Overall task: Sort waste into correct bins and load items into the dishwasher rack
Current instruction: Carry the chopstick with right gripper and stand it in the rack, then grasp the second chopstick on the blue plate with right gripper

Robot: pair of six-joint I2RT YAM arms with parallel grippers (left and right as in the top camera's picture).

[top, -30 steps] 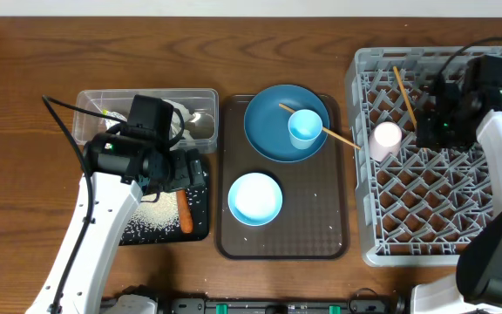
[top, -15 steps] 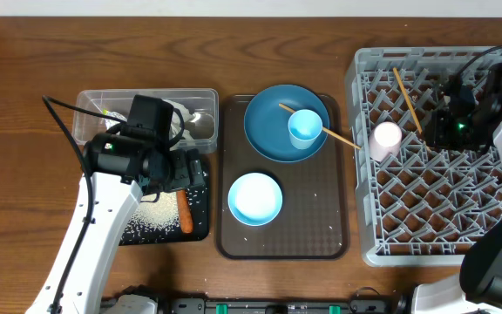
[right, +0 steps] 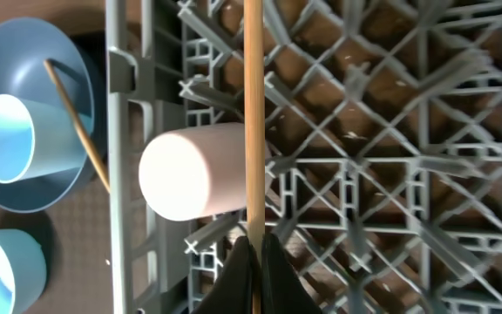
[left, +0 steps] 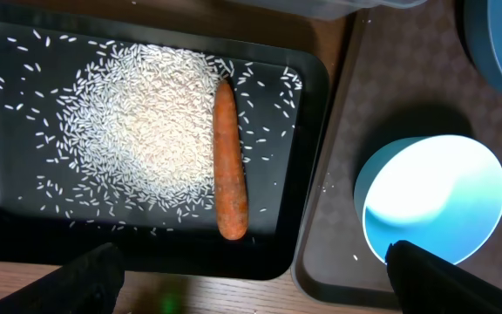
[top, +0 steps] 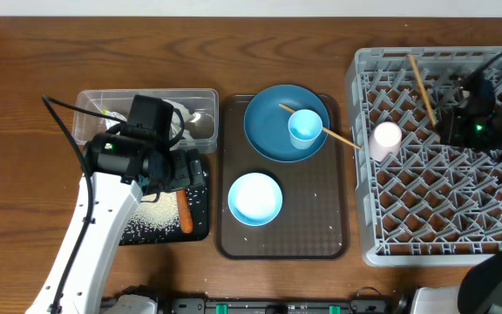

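Chopstick [top: 422,87], pinched by the closed right gripper [right: 253,253], has been carried further right over the dishwasher rack [top: 443,218], ready for release; left gripper [left: 260,283] is spread wide, empty

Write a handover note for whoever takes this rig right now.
Left gripper: open, hovering over black tray, which holds rice and carrot.
Right gripper: shut on a chopstick above the rack.
Done: pink cup in rack. Contents of tub largely hidden by the arm.
To do: place that chopstick; load second chopstick, blue cup, plate, bowl.
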